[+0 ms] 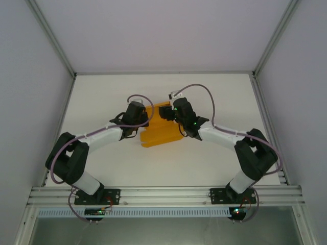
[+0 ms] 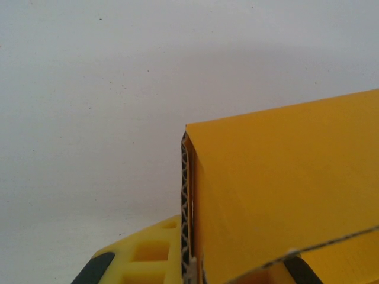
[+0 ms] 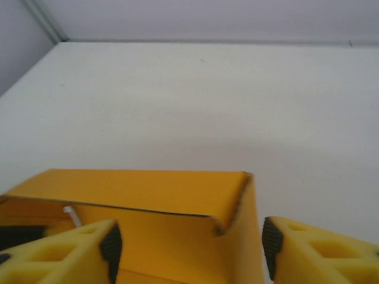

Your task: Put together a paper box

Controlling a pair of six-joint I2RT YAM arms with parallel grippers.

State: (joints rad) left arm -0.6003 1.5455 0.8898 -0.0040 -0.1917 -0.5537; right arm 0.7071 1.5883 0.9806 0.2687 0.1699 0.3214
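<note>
**Left gripper**: The jaws stand nearly shut and straddle the raised corrugated edge of the paper box. The edge lies against the left finger, and an orange panel slopes away over the right one. Whether the pads are clamping the card cannot be told. This position probably braces one wall upright while the other arm works.

**Right gripper**: The jaws are wide open and hold nothing. A folded corner of the box sits between them, just ahead of the pads. The right pad is apart from the card. This opening probably lets the fingers close on the corner flap or press it.

The box rests on the white table, between the two wrists.
</note>
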